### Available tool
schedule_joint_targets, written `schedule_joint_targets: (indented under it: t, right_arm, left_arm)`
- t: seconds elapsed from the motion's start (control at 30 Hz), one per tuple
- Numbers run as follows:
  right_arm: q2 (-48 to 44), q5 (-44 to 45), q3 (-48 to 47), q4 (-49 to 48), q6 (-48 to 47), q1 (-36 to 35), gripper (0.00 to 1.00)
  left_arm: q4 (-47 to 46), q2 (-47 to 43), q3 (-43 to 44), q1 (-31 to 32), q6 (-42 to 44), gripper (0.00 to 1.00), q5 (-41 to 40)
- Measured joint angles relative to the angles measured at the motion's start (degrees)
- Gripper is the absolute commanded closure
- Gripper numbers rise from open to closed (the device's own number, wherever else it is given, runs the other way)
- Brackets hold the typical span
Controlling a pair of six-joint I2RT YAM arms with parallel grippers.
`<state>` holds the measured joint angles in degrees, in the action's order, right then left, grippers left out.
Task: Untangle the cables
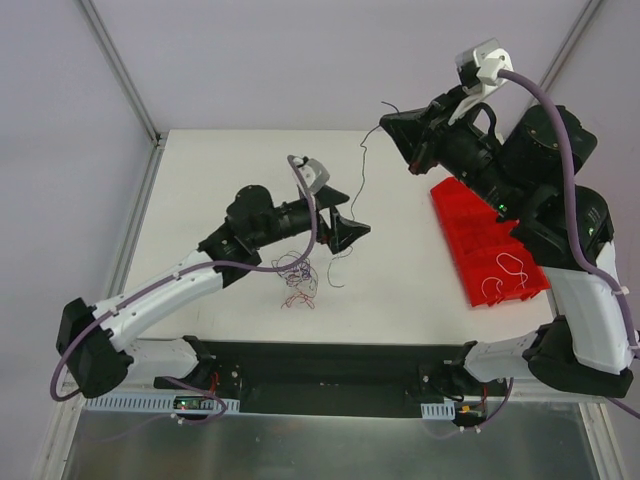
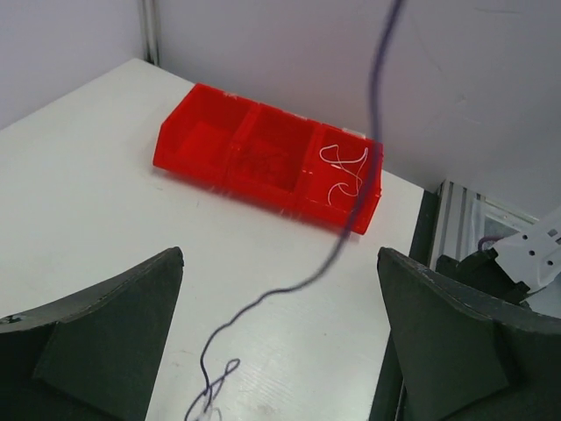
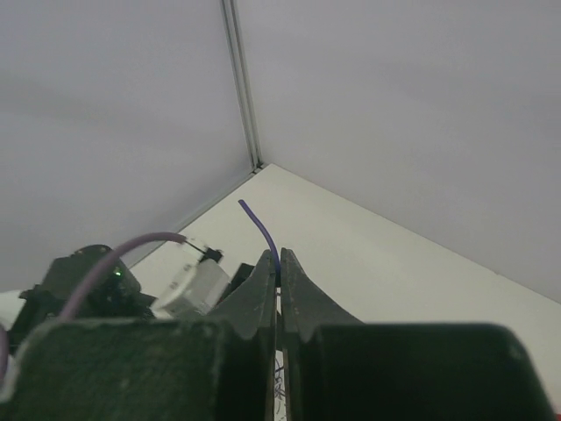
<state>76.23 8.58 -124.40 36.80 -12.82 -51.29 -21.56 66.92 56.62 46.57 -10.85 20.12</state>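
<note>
A loose tangle of red and dark purple cables (image 1: pixel 297 276) lies on the white table in front of the left arm. My right gripper (image 1: pixel 384 120) is raised high and shut on one dark purple cable (image 1: pixel 361 160), which hangs down towards the tangle. In the right wrist view the jaws (image 3: pixel 279 260) pinch this cable and its free end (image 3: pixel 257 221) sticks up. My left gripper (image 1: pixel 355 224) is open and empty just right of the tangle. In the left wrist view the cable (image 2: pixel 351 224) runs between the spread fingers (image 2: pixel 105 324) without touching them.
A red three-compartment bin (image 1: pixel 470 225) lies at the right, under the right arm; it also shows in the left wrist view (image 2: pixel 197 145). White wires (image 2: pixel 344 171) lie in its end compartment. Grey walls enclose the table.
</note>
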Motion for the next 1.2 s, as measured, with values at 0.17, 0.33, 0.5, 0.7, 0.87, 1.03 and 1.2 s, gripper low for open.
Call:
schedule_joint_targets:
  t: [0.17, 0.33, 0.5, 0.7, 0.87, 1.03, 1.2]
  right_arm:
    - [1.40, -0.07, -3.43, 0.22, 0.61, 0.00, 1.00]
    - [3.13, 0.66, -11.82, -0.15, 0.35, 0.00, 1.00]
    - [1.60, 3.17, -15.87, -4.55, -1.49, 0.00, 1.00]
    - [-0.74, 6.86, -13.75, -8.33, -4.79, 0.28, 1.00]
    - [-1.18, 10.21, -7.43, -9.14, -5.66, 2.29, 1.00]
    - [1.27, 11.82, -5.38, -8.37, -5.75, 3.89, 1.00]
    - [2.34, 12.83, -5.81, -7.08, -6.05, 4.83, 1.00]
  left_arm:
    - [-1.62, 8.57, 0.57, 0.00, -0.68, 0.35, -1.77]
    - [-3.34, 16.52, -6.16, -1.44, -4.61, 0.56, -9.05]
    - [6.60, 23.34, -10.21, -10.47, -13.11, 0.62, -13.05]
    - [18.58, 15.76, -11.28, -15.54, -16.20, 0.62, -20.96]
    - [21.97, 6.60, -11.28, -18.49, -16.00, 0.86, -22.73]
    - [24.55, 5.79, -13.03, -25.68, -16.52, 1.00, -22.64]
    - [27.45, 3.63, -16.33, -29.09, -17.92, 1.00, -22.45]
